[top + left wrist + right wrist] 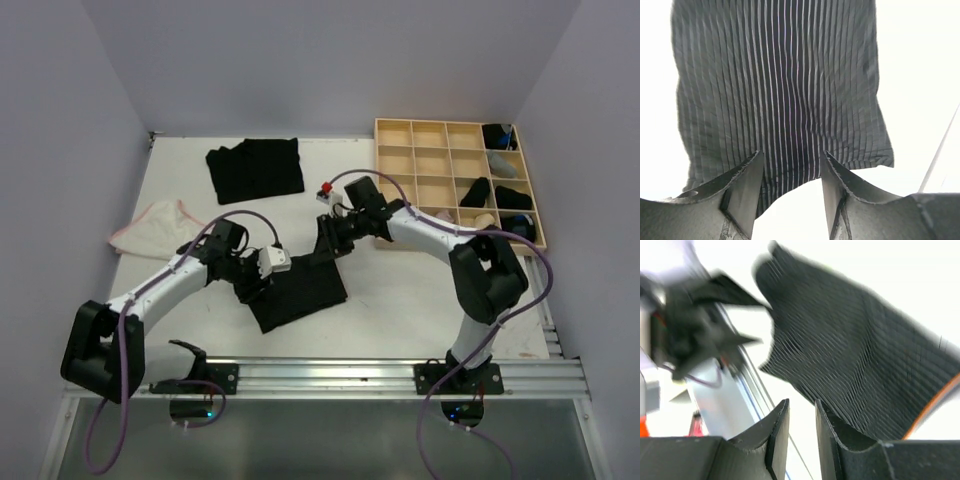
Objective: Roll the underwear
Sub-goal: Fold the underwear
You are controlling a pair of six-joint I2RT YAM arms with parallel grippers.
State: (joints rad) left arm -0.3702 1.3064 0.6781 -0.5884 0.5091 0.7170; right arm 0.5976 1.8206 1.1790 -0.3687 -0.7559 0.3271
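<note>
Black, finely striped underwear (300,290) lies mostly flat on the bench (400,290), toward its near edge and about midway between its sides. The left hand (252,283) sits over the cloth's left hem with its jaws about half apart. The hem lies between them unpinched, probably so that it can be taken up for rolling. The right hand (328,243) is at the cloth's far corner, jaws narrowly apart with nothing in the gap. The fabric rises beside one finger.

Underwear (300,290) centre, pile (255,168) behind, single brief (152,228) left, tray (440,122) rear right
</note>
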